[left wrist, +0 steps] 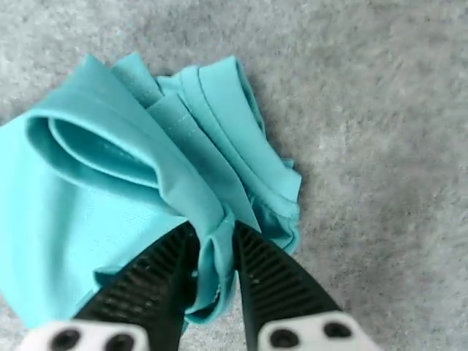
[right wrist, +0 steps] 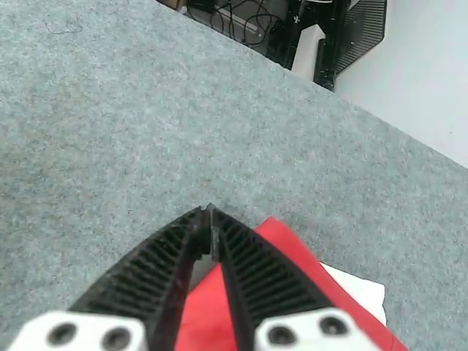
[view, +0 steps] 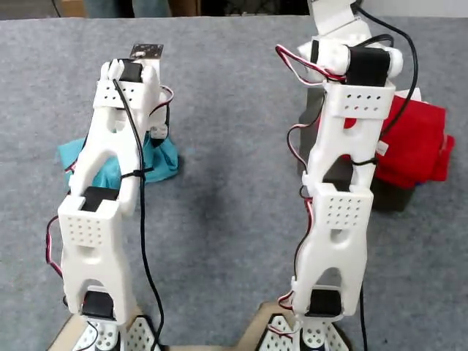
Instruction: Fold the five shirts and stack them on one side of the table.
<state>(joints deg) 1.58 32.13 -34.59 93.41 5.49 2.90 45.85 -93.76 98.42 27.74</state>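
Observation:
A crumpled teal shirt [view: 165, 158] lies on the grey table's left half, under my left arm. My left gripper [left wrist: 216, 235] is shut on a bunched fold of the teal shirt [left wrist: 110, 183]. On the right side sits a stack with a red shirt [view: 414, 140] on top, a dark shirt [view: 395, 198] beneath it and a white edge [view: 410, 93] behind. My right gripper [right wrist: 209, 212] is shut with nothing in it, hovering by the far left corner of the red shirt [right wrist: 281, 252]; a white shirt [right wrist: 357, 289] peeks out from under the red one.
Grey felt covers the table [view: 234, 110], with bare room between the two arms and toward the far edge. Beyond the table's far edge stand black equipment and cables [right wrist: 322, 29]. Both arm bases [view: 205, 333] occupy the near edge.

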